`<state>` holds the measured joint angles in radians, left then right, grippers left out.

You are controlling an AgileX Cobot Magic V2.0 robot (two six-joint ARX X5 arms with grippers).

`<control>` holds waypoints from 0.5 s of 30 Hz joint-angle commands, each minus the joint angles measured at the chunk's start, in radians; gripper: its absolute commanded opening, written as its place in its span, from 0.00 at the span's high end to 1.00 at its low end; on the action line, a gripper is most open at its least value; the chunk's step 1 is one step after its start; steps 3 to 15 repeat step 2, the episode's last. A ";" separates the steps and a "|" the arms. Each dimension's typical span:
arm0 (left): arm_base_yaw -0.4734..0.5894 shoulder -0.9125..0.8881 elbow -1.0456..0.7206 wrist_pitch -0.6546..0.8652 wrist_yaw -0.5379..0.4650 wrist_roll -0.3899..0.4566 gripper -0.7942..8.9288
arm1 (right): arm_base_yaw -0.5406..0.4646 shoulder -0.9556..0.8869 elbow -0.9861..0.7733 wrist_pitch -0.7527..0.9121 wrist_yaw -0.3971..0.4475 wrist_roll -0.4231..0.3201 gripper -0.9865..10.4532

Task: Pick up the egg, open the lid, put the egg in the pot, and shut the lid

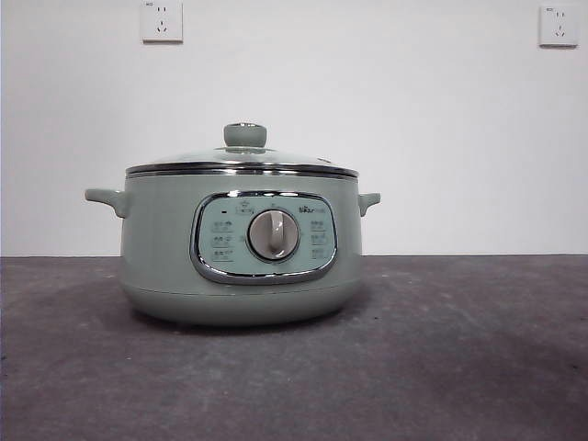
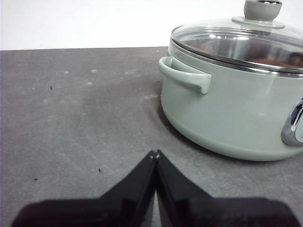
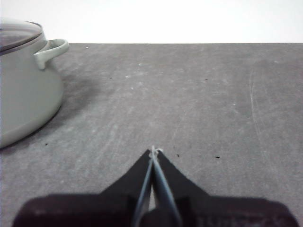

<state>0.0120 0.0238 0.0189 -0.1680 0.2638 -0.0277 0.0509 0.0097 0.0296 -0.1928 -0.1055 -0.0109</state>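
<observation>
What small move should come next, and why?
Probably none: the lid sits closed on the pot, no egg lies on the table, and a brownish patch under the glass may be it. The left gripper and right gripper are shut, empty, apart from the pot.

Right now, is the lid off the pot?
No: in the front view the lid sits on the pot, its chrome rim flush along the pot's top edge.
</observation>
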 commanded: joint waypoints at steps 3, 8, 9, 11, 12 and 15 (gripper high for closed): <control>0.003 -0.001 -0.007 0.006 -0.002 -0.006 0.92 | 0.001 -0.001 -0.010 0.006 0.001 0.010 0.91; 0.003 -0.001 -0.007 0.006 -0.002 -0.006 0.92 | 0.001 -0.001 -0.010 0.006 0.001 0.010 0.91; 0.003 -0.001 -0.007 0.006 -0.002 -0.006 0.92 | 0.001 -0.001 -0.010 0.006 0.001 0.010 0.91; 0.003 -0.001 -0.007 0.006 -0.002 -0.006 0.92 | 0.001 -0.001 -0.010 0.006 0.001 0.010 0.91; 0.003 -0.001 -0.007 0.006 -0.002 -0.006 0.92 | 0.001 -0.001 -0.010 0.006 0.001 0.010 0.91; 0.003 -0.001 -0.007 0.006 -0.002 -0.006 0.92 | 0.001 -0.001 -0.010 0.006 0.001 0.010 0.91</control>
